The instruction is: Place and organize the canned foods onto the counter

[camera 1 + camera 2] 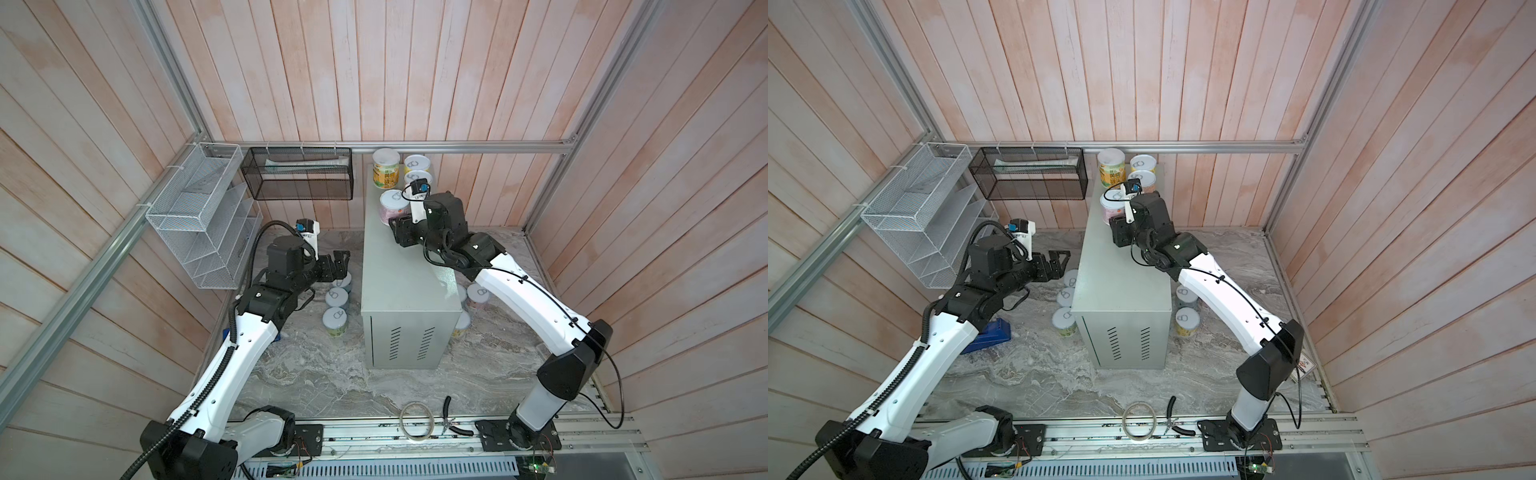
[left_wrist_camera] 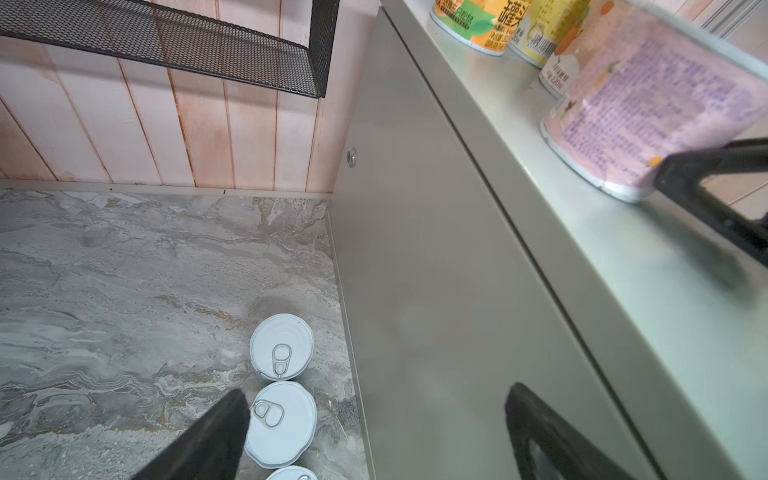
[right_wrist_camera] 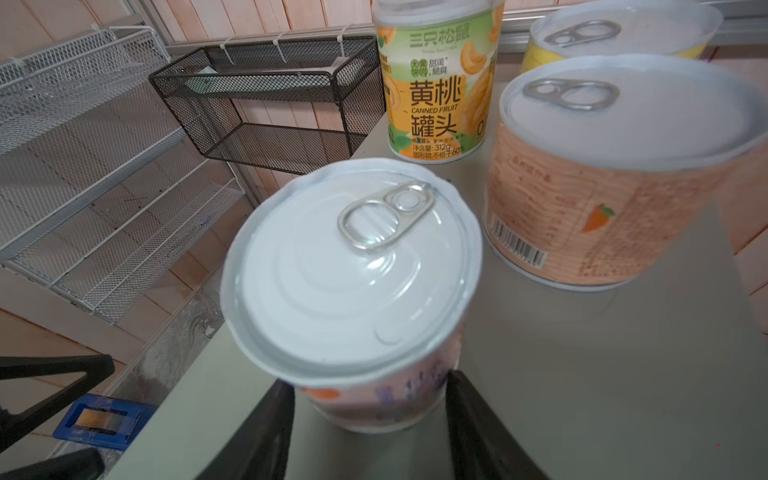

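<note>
My right gripper (image 3: pixel 370 390) is shut on a pink-labelled can (image 3: pixel 353 286), one finger on each side of its wall. The can is at the far left of the counter (image 1: pixel 399 274) top; whether its base rests on it I cannot tell. Behind it stand a tall yellow peach can (image 3: pixel 436 83), an orange can (image 3: pixel 602 187) and a yellow can (image 3: pixel 615 33). My left gripper (image 2: pixel 376 395) is open and empty, above three cans (image 1: pixel 336 297) lined up on the marble left of the counter. More cans (image 1: pixel 1187 322) stand to the counter's right.
A black mesh basket (image 1: pixel 297 174) and a white wire rack (image 1: pixel 199 216) hang on the wall at back left. A blue object (image 1: pixel 988 334) lies under the left arm. A tape roll (image 1: pixel 417 419) and pliers (image 1: pixel 451 419) lie at the front edge.
</note>
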### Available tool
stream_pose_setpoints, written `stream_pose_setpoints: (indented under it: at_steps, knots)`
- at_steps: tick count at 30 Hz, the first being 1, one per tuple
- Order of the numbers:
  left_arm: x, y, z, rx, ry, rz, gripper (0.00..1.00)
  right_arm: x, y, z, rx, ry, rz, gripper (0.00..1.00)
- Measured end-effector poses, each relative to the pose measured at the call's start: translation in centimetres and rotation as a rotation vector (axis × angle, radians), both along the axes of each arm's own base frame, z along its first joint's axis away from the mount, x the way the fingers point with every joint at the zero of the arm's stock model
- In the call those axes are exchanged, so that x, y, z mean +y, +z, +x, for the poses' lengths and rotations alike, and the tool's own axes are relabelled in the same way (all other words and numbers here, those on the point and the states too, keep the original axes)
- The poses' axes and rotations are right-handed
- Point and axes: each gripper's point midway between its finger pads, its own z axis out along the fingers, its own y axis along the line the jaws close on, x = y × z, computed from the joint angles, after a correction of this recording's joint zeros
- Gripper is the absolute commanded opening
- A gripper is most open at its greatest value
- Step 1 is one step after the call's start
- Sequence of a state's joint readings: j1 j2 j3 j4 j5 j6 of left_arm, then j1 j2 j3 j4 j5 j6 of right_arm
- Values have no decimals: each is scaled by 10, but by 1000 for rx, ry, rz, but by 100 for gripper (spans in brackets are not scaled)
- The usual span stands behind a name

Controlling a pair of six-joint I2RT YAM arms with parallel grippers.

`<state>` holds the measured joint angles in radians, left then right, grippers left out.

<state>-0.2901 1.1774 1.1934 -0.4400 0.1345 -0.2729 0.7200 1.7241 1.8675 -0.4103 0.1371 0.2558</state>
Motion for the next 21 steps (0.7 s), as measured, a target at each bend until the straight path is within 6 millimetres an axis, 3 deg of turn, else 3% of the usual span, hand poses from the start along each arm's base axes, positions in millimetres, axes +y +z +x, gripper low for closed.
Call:
stream_pose_setpoints:
  at_steps: [12, 21]
  knots:
    - [-1, -4, 5, -2, -7, 18, 98, 7, -1, 40, -14, -41, 39, 57]
    - [-2, -9, 9, 6, -6, 25, 98, 8, 2, 54, -28, -50, 71, 57]
